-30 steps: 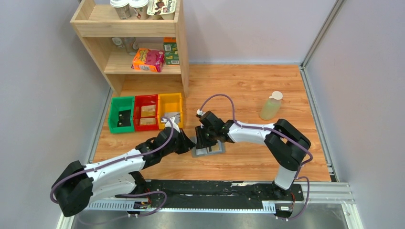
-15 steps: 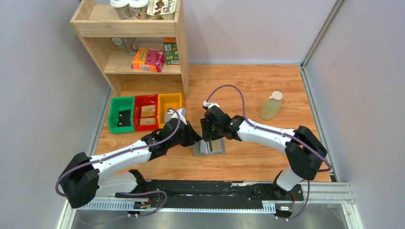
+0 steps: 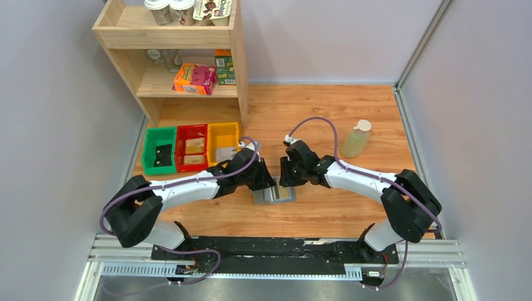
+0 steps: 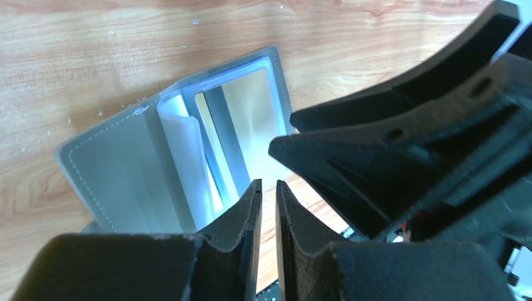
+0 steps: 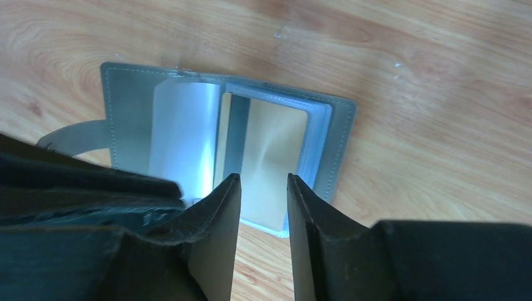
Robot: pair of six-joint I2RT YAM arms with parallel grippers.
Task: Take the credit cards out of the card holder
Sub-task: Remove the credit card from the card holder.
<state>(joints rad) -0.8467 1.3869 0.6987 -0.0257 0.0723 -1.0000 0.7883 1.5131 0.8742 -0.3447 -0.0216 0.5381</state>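
The card holder (image 3: 276,195) lies open on the wooden table, a grey bifold with pale bluish inner sleeves and its tab on the left. It also shows in the left wrist view (image 4: 113,169) and the right wrist view (image 5: 128,119). A tan credit card (image 5: 270,157) sits in the right half's sleeve; it also shows in the left wrist view (image 4: 257,125). My left gripper (image 3: 266,182) hovers at the holder's left side, its jaws (image 4: 268,183) nearly together and empty. My right gripper (image 3: 290,179) hovers at the right half, its jaws (image 5: 263,177) a little apart and empty.
Green (image 3: 159,150), red (image 3: 192,147) and yellow (image 3: 223,139) bins stand in a row at the left. A wooden shelf (image 3: 241,75) with packets rises behind them. A pale green bottle (image 3: 356,139) stands at the right.
Both grippers have moved right. The left gripper came up to the holder's left side; the right gripper slid from over the holder's middle to its right half. The holder stayed in place.
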